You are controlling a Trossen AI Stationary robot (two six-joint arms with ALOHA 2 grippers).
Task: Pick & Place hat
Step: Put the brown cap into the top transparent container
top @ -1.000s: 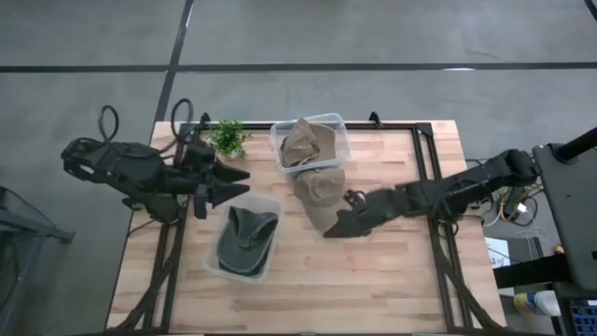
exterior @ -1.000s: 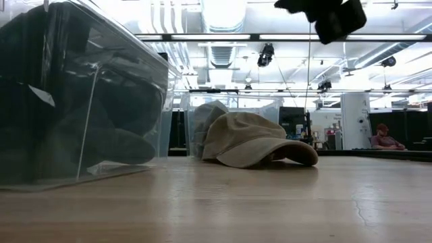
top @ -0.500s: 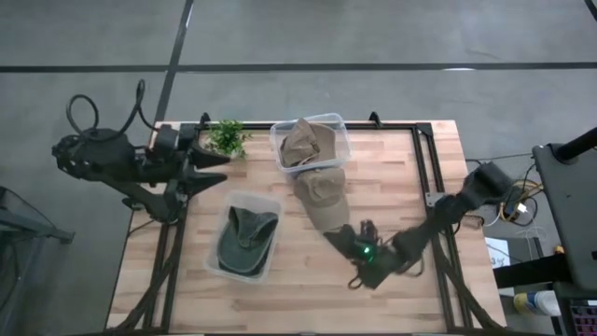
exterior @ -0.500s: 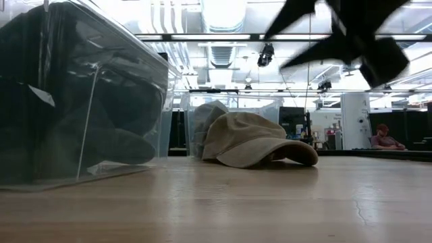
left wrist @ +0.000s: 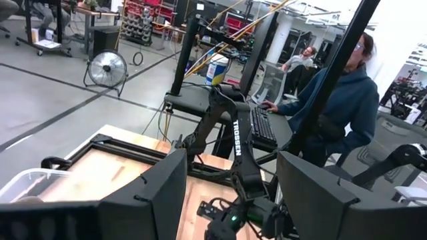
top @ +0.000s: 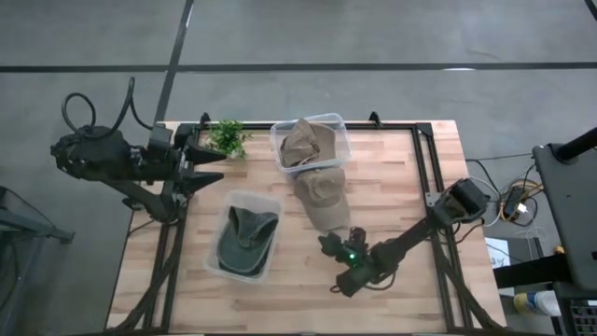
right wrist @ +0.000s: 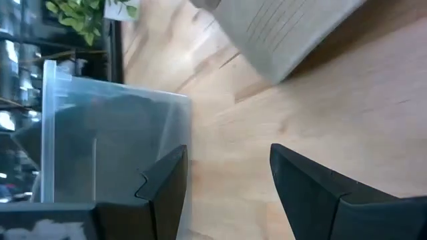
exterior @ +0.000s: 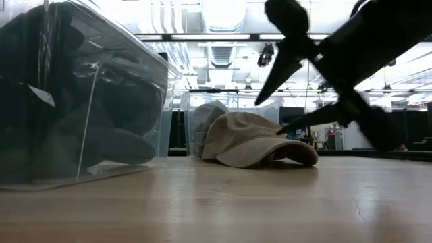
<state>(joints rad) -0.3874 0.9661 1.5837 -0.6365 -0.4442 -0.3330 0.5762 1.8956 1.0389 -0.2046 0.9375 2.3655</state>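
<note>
high view: right gripper (top: pixel 338 264) has slid slightly further left over worktop (top: pixel 401 187), fingers spread, empty, just below tan hat (top: pixel 322 196), which lies unmoved beside upper bin (top: pixel 311 142). left gripper (top: pixel 210 165) parked at worktop's left edge, spread, barely shifted. low view: right gripper now lower, close to hat brim. right wrist view: brim edge and bin holding dark hat (right wrist: pixel 113 150) ahead.
</note>
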